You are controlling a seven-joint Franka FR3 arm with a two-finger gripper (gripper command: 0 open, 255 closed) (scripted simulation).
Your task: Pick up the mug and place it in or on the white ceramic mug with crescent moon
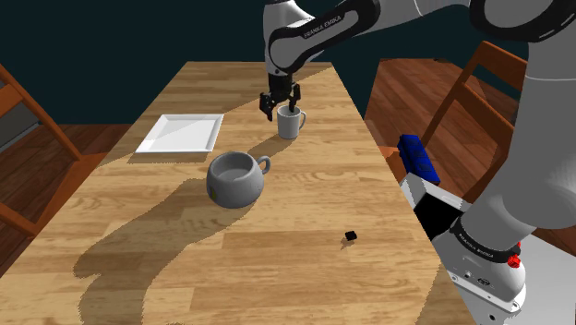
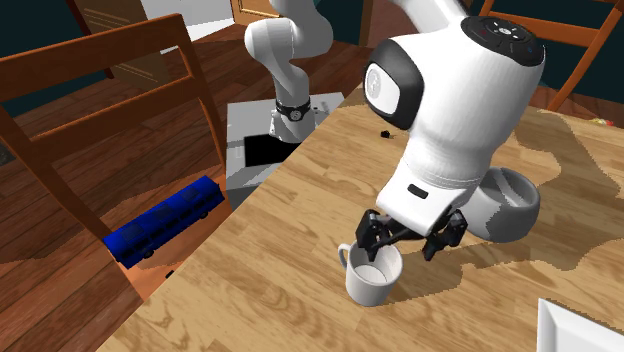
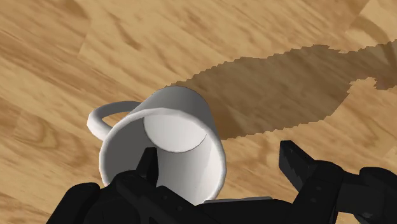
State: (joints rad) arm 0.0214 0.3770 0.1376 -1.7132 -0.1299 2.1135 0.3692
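1. Wood-grain desk (image 1: 305, 222) lies under the jaws; they are spread wide and pinch nothing; they straddle the rim of a small white mug (image 1: 290, 123).
2. Seen from the wrist, one finger (image 3: 149, 170) sits in the mug's open mouth and the other finger (image 3: 298, 164) stands outside the rim; neither clasps the wall.
3. That small mug (image 2: 372, 280) stands upright on the desk's far half in the shoulder view; its handle (image 3: 102, 116) curves out to one side; its shadow falls on the wood beside it.
4. Nearer the stand, well apart from the small mug, a round grey mug (image 1: 235, 180) also stands upright; its handle points to the shoulder view's right.
5. On the shoulder view's left of both mugs a white square plate (image 1: 180, 132) lies flat.
6. A small black object (image 1: 351, 236) rests alone on the desk, near the stand's side.
7. Beside the desk a blue toy bus (image 2: 165, 228) lies on the seat of a wooden chair (image 2: 100, 70); beyond are a wooden floor and a dark teal wall.
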